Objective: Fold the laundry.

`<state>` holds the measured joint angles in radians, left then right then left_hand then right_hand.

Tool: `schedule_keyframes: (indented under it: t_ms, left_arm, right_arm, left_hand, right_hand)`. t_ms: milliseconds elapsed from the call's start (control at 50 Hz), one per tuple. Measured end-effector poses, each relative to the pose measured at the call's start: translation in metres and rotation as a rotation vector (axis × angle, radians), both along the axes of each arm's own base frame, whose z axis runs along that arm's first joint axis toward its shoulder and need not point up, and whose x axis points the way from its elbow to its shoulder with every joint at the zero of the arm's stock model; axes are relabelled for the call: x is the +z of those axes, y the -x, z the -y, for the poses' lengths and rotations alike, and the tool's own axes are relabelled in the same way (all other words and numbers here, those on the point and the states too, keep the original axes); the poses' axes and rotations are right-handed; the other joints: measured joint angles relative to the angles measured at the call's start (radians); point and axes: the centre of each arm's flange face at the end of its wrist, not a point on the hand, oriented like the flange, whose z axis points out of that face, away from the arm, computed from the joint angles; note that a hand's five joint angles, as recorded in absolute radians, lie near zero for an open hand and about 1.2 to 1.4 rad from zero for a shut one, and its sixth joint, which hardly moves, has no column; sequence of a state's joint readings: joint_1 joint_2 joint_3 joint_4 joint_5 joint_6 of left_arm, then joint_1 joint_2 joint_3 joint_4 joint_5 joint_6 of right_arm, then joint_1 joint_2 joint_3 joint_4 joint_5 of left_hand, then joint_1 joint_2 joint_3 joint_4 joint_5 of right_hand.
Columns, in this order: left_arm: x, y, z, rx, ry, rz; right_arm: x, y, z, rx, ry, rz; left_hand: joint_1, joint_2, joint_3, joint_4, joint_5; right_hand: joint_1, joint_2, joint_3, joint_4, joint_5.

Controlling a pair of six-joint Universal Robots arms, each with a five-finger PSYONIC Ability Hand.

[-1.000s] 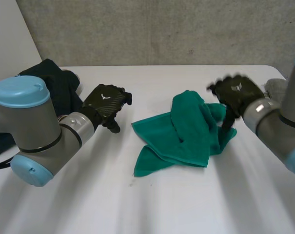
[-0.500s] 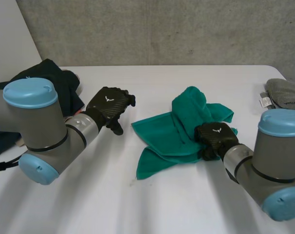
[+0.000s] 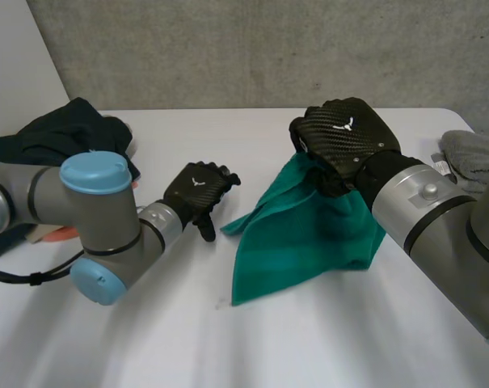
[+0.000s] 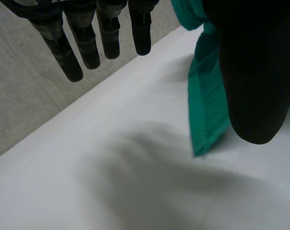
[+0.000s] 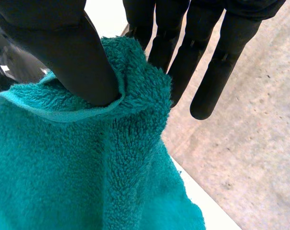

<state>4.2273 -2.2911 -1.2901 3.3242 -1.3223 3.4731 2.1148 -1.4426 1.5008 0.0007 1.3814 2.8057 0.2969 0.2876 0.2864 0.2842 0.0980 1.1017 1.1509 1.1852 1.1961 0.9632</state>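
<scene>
Hanging from a thumb-and-finger pinch, the teal towel [image 3: 309,242] is centre-right in the frame, lower edge at the counter [image 3: 228,347]. The right robot hand [image 3: 345,137] only has a small bunch of terry, so it could easily slip out. The left robot hand [image 3: 200,194] is relaxed and empty beside the towel's left corner; grabbing a fold instead would skew things.
</scene>
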Motion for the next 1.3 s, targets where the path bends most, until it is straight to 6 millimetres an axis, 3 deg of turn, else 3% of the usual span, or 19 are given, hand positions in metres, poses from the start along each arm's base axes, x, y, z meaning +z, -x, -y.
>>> schedule_keyframes:
  t_ms: [80,100,160,280,340,420,500,580,740,880,980,1020,1060,1080,1100,1120,1140,1220,1300]
  left_arm:
    - [-0.006,0.005,0.000,-0.005,-0.015,-0.011]
    - [-0.006,0.007,0.000,-0.005,-0.023,-0.021]
    - [-0.007,0.010,-0.001,-0.003,-0.056,-0.058]
    - [-0.006,0.020,-0.018,-0.038,-0.160,-0.141]
    - [0.004,0.020,-0.026,-0.045,-0.177,-0.163]
    - [0.031,0.002,-0.026,0.009,-0.151,-0.182]
    - [0.055,-0.025,-0.021,0.085,-0.112,-0.195]
    - [0.063,-0.044,-0.024,0.131,-0.105,-0.195]
    - [0.043,-0.050,-0.039,0.106,-0.180,-0.166]
    - [0.008,-0.025,-0.050,-0.005,-0.272,-0.134]
    - [-0.009,-0.007,-0.048,-0.046,-0.298,-0.122]
    - [-0.014,-0.001,-0.044,-0.053,-0.298,-0.122]
    - [-0.016,0.004,-0.040,-0.055,-0.292,-0.125]
    - [-0.016,0.005,-0.038,-0.055,-0.289,-0.127]
    - [-0.015,0.007,-0.035,-0.051,-0.280,-0.130]
    - [-0.014,0.008,-0.032,-0.046,-0.272,-0.133]
    - [-0.012,0.008,-0.029,-0.037,-0.262,-0.136]
    - [0.008,0.005,-0.017,0.032,-0.188,-0.153]
    - [0.045,-0.009,-0.013,0.099,-0.101,-0.184]
  right_arm:
    - [0.003,-0.001,-0.009,0.019,-0.019,-0.006]
    - [0.004,-0.001,-0.012,0.023,-0.026,-0.008]
    - [0.005,0.000,-0.014,0.024,-0.037,-0.008]
    - [0.005,0.002,-0.013,0.022,-0.041,-0.005]
    - [0.004,0.002,-0.011,0.020,-0.044,-0.010]
    - [0.000,0.002,-0.011,0.020,-0.048,-0.022]
    - [-0.001,0.002,-0.011,0.022,-0.050,-0.027]
    - [-0.001,0.002,-0.011,0.022,-0.052,-0.022]
    - [0.002,0.001,-0.013,0.027,-0.049,-0.014]
    - [0.005,0.002,-0.015,0.022,-0.043,-0.010]
    - [0.006,0.003,-0.015,0.016,-0.042,-0.008]
    - [0.006,0.004,-0.014,0.013,-0.041,-0.007]
    - [0.006,0.005,-0.014,0.010,-0.042,-0.007]
    - [0.007,0.005,-0.014,0.009,-0.042,-0.006]
    - [0.006,0.005,-0.014,0.008,-0.043,-0.007]
    - [0.006,0.006,-0.014,0.007,-0.044,-0.008]
    - [0.005,0.006,-0.014,0.006,-0.046,-0.010]
    - [0.002,0.011,-0.013,-0.007,-0.070,-0.037]
    - [0.001,0.024,-0.001,-0.054,-0.094,-0.087]
  left_hand:
    - [0.016,0.016,0.016,0.017,0.028]
    - [0.506,0.463,0.452,0.458,0.465]
    - [0.599,0.591,0.587,0.593,0.600]
    - [0.502,0.520,0.521,0.526,0.539]
    - [0.449,0.466,0.468,0.470,0.483]
    - [0.252,0.277,0.283,0.278,0.290]
    - [0.204,0.210,0.216,0.204,0.213]
    - [0.128,0.139,0.143,0.130,0.142]
    - [0.093,0.092,0.095,0.087,0.093]
    - [0.093,0.092,0.095,0.087,0.092]
    - [0.102,0.103,0.106,0.100,0.109]
    - [0.192,0.184,0.187,0.186,0.201]
    - [0.502,0.472,0.452,0.455,0.466]
    - [0.502,0.472,0.452,0.455,0.466]
    - [0.700,0.646,0.644,0.649,0.655]
    - [0.700,0.646,0.644,0.649,0.655]
    - [0.857,0.865,0.855,0.865,0.867]
    - [0.857,0.905,0.899,0.911,0.881]
    - [0.857,0.906,0.900,0.911,0.881]
  right_hand:
    - [0.000,0.000,0.000,0.000,0.000]
    - [0.000,0.000,0.000,0.000,0.000]
    - [0.000,0.000,0.000,0.000,0.000]
    - [0.000,0.000,0.000,0.000,0.000]
    - [0.000,0.000,0.000,0.000,0.000]
    - [0.000,0.000,0.000,0.000,0.000]
    - [0.000,0.000,0.000,0.000,0.000]
    - [0.000,0.000,0.000,0.000,0.000]
    - [0.000,0.000,0.000,0.000,0.000]
    - [0.000,0.000,0.000,0.000,0.000]
    - [0.000,0.000,0.000,0.000,0.000]
    - [0.000,0.000,0.000,0.000,0.000]
    - [0.000,0.000,0.000,0.000,0.000]
    - [0.000,0.000,0.000,0.000,0.000]
    - [0.000,0.000,0.000,0.000,0.000]
    - [0.000,0.000,0.000,0.000,0.000]
    - [0.000,0.000,0.000,0.000,0.000]
    - [0.000,0.000,0.000,0.000,0.000]
    - [0.000,0.000,0.000,0.000,0.000]
